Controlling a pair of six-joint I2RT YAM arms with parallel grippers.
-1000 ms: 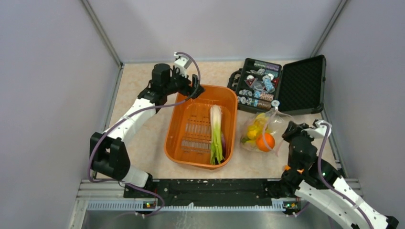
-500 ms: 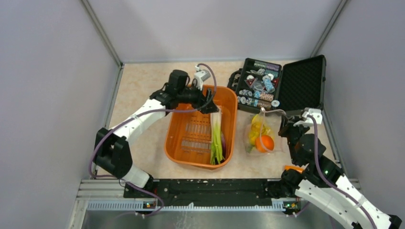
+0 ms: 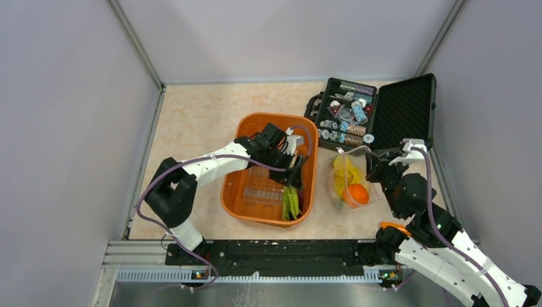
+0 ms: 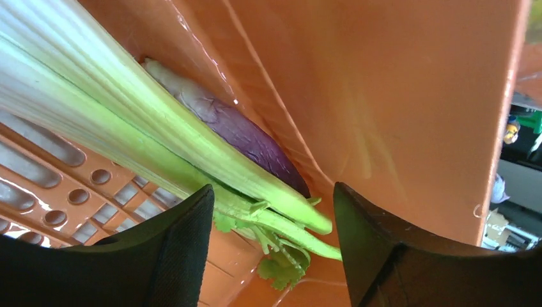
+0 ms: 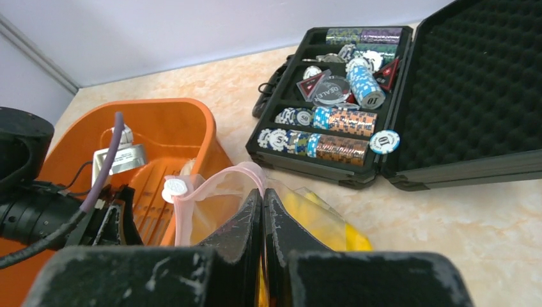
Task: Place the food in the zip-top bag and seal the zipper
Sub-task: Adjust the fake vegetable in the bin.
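My left gripper (image 3: 296, 178) is down inside the orange basket (image 3: 255, 121), open. In the left wrist view its fingers (image 4: 172, 249) straddle the leafy end of the green stalks (image 4: 281, 214), and the dark purple eggplant (image 4: 249, 137) lies behind them against the basket wall (image 4: 396, 96). The zip-top bag (image 3: 348, 182) stands right of the basket with yellow bananas (image 3: 342, 169) and the orange (image 3: 358, 193) inside. My right gripper (image 5: 263, 204) is shut on the bag's mouth edge, by the pink zipper (image 5: 217, 182) and its white slider (image 5: 172, 188).
An open black case (image 3: 371, 115) of chips and trinkets lies at the back right, just behind the bag. Grey walls close in the table on three sides. The left arm's cable (image 5: 105, 173) hangs over the basket.
The left arm has swung from the basket's back rim down into the basket over the stalks, its jaws narrowing. The right gripper has drawn the bag's mouth up and back a little.
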